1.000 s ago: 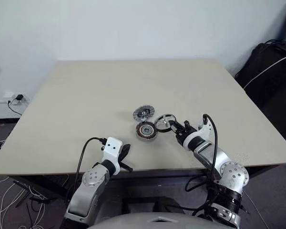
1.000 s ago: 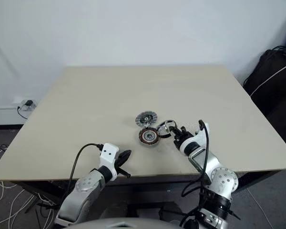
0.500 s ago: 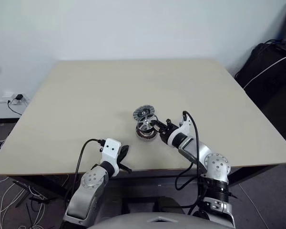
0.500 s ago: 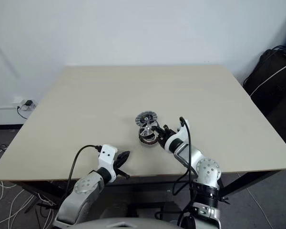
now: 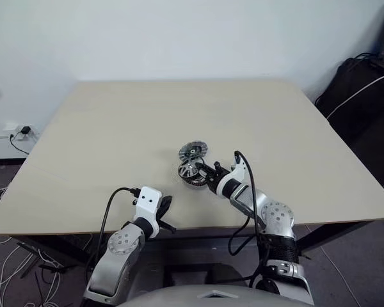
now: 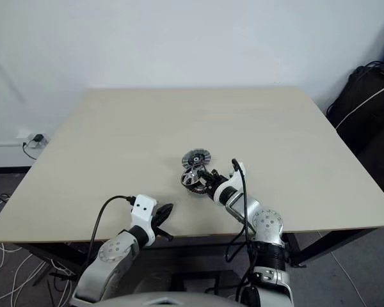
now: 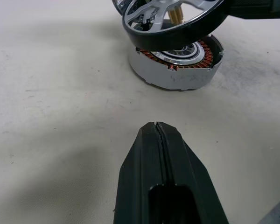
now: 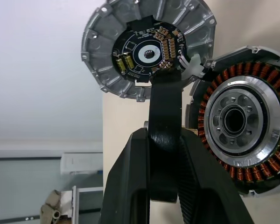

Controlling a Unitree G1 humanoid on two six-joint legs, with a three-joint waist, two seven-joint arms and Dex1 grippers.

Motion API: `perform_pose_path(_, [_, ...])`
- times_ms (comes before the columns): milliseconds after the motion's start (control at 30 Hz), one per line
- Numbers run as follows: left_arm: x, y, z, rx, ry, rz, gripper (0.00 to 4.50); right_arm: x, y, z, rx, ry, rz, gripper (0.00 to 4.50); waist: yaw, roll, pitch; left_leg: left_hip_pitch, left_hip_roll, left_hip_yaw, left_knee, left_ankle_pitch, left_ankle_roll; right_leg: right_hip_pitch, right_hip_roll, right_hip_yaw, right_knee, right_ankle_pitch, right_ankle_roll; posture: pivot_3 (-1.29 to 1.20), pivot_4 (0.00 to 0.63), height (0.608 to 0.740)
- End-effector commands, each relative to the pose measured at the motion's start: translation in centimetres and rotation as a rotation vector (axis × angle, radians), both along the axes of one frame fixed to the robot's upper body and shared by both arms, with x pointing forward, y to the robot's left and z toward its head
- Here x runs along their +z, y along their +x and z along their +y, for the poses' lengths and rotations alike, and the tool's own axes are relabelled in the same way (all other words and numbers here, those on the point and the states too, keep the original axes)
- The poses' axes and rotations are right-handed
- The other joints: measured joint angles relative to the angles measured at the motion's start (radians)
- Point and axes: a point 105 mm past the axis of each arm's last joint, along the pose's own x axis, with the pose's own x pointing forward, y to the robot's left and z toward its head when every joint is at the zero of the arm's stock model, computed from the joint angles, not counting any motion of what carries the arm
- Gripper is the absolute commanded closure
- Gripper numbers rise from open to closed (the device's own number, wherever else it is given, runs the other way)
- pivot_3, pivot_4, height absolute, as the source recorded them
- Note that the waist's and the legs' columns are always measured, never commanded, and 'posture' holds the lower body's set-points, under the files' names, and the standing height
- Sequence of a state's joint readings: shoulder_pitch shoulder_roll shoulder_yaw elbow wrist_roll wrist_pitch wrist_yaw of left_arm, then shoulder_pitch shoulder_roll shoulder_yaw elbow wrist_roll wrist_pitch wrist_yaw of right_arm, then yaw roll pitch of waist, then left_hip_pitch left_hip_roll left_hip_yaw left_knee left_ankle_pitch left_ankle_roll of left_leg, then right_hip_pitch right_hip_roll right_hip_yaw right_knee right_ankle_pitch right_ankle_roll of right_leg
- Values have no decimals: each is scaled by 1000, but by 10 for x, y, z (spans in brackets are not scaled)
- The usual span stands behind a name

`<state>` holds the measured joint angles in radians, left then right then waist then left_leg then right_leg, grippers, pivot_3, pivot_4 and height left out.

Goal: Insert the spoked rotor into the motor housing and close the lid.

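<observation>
We see the right gripper [image 5: 205,171] with its jaws clamped on the dark rim of the spoked wheel [image 7: 170,18], holding it tilted just above the motor base [image 7: 177,70]. That base, with its ring of copper windings, sits on the counter [image 5: 115,134] near the front middle. The ribbed cover [image 8: 147,49] lies just behind it. The left gripper [image 7: 165,182] hovers near the counter's front edge, jaws pressed together and empty.

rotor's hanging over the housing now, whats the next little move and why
Probably level the spoked rotor and lower it. The right claw pinches its dark rim, holding it tilted just above the motor housing, whose copper windings remain uncovered. The lid waits behind.
</observation>
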<state>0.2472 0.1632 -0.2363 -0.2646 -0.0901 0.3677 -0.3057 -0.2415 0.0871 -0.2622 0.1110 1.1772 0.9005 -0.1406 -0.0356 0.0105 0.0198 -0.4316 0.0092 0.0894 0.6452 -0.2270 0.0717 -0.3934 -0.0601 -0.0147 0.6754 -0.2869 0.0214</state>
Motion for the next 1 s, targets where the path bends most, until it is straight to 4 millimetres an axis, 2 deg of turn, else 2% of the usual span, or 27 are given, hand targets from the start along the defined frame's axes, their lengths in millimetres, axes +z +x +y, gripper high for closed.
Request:
perform_pose_path(33, [16, 4, -1, -4, -11, -60, 4500, 17, 7, 14, 7, 58, -62, 4084, 0, 0, 0, 0, 0, 0, 0, 0, 0, 0, 0, 0, 0, 0, 0, 0, 0, 740])
perform_pose_path(567, [16, 4, -4, -9, -18, -59, 4500, 10, 9, -6, -49, 35, -47, 4084, 0, 0, 0, 0, 0, 0, -1, 0, 0, -1, 0, 0, 0, 0, 0, 0, 0, 740])
perform_pose_path(833, [16, 6, -6, -20, -19, -60, 4500, 4, 8, -6, -53, 27, -26, 4084, 0, 0, 0, 0, 0, 0, -1, 0, 0, -1, 0, 0, 0, 0, 0, 0, 0, 740])
perform_pose_path(1000, [16, 5, -6, -19, -20, -59, 4500, 2, 8, -7, -56, 21, -15, 2397, 0, 0, 0, 0, 0, 0, -1, 0, 0, -1, 0, 0, -1, 0, 0, 0, 0, 740])
